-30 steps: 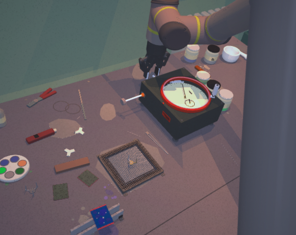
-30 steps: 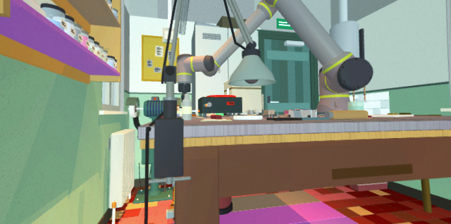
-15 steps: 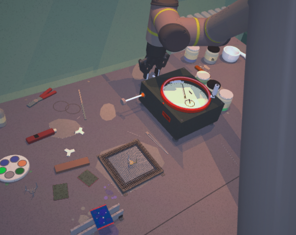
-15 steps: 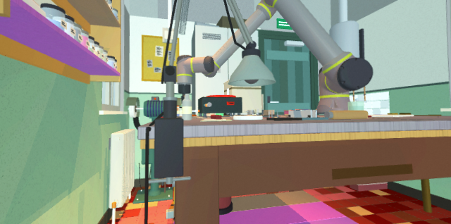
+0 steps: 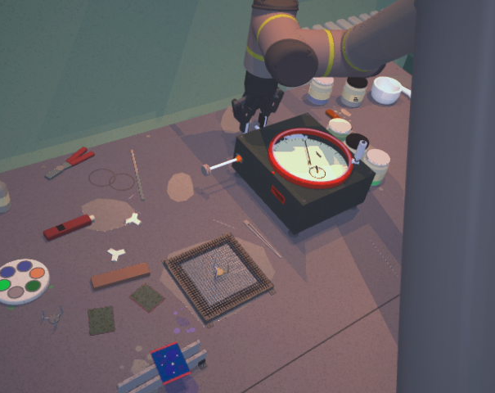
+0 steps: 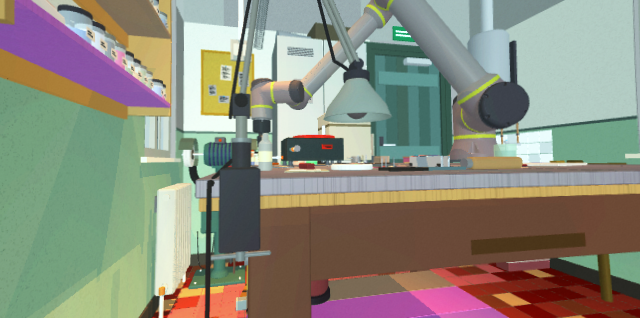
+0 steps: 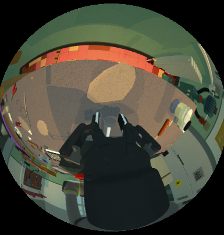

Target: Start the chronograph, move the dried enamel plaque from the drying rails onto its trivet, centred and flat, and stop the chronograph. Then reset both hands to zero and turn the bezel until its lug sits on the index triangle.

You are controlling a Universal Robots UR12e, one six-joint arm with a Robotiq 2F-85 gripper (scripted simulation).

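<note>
The blue enamel plaque [image 5: 169, 362] lies across the grey drying rails [image 5: 161, 371] at the near edge of the table, well apart from the small trivet [image 5: 219, 271] that stands in the middle of a square wire mesh tray [image 5: 218, 276]. The chronograph [image 5: 303, 171] is a black box with a red bezel [image 5: 310, 157] around a pale dial. A white pusher rod [image 5: 221, 164] sticks out of its left side. My gripper [image 5: 253, 125] [image 7: 109, 121] hangs at the box's far left corner. It is open and empty.
The arm's grey column [image 5: 454, 194] fills the right side of the side camera. Jars [image 5: 320, 90] and a white cup [image 5: 386, 89] stand behind the chronograph. Left of the tray lie a brick bar [image 5: 120, 275], a paint palette [image 5: 19, 281], a red lighter [image 5: 67, 226] and red pliers [image 5: 70, 162].
</note>
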